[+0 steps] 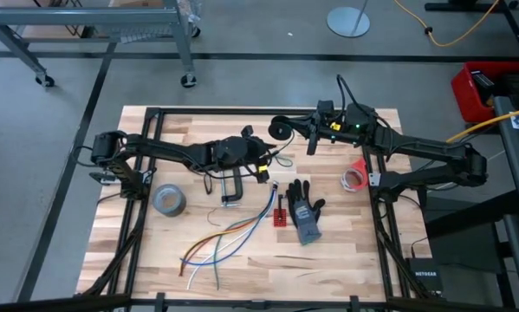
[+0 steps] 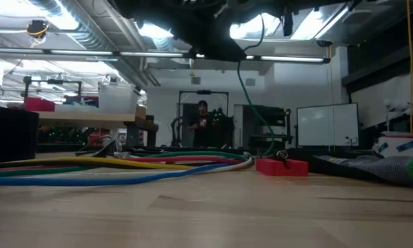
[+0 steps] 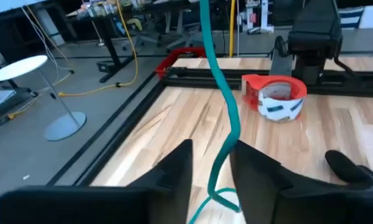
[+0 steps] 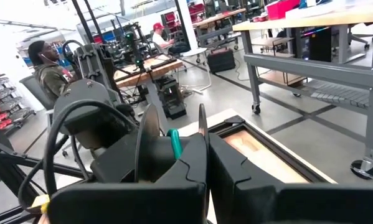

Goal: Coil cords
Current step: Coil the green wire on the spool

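Item: teal-green cord [image 3: 226, 99], one length.
Location: upper centre of the high view, above the bench [image 1: 346, 251], strung between both arms.
Left fingers [image 3: 185, 158]: apart, with the cord running through the gap.
Right fingers [image 4: 205, 155]: together, clamped on the rim of a black spool.
Step in hand: mid-coiling, regrasp by the left arm.
Next move, as judged: pinch the cord, then lay another loop without slackening the right hold.
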`<state>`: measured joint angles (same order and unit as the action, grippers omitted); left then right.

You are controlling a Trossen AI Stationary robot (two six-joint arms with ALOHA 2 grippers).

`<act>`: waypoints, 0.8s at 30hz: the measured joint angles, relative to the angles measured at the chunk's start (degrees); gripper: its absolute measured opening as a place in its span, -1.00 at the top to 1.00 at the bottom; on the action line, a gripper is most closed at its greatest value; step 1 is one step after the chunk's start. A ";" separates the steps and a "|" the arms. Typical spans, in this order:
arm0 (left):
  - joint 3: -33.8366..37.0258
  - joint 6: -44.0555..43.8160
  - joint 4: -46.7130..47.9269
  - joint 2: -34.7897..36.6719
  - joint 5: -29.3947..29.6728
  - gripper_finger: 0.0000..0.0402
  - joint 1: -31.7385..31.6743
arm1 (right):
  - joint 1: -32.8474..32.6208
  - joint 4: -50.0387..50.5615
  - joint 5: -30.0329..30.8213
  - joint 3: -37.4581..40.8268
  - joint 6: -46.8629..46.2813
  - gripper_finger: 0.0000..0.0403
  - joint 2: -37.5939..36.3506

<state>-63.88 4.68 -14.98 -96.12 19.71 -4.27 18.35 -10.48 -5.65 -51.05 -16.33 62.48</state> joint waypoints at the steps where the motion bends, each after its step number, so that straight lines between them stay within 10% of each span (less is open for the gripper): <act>1: 0.00 -0.01 0.52 0.00 0.00 0.58 0.00 | 0.00 0.00 -0.08 0.00 0.02 0.99 -0.02; 10: 0.00 -0.16 4.05 0.02 0.01 0.97 0.00 | 0.00 -0.02 -2.32 0.00 0.05 0.99 -0.15; 24: 0.00 -1.40 11.33 2.27 5.77 0.99 -0.40 | 0.07 7.23 -8.84 0.00 0.20 0.99 -0.17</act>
<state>-63.88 3.28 -3.65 -93.84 25.49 -4.67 18.41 -3.25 -14.49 -51.05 -16.14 62.30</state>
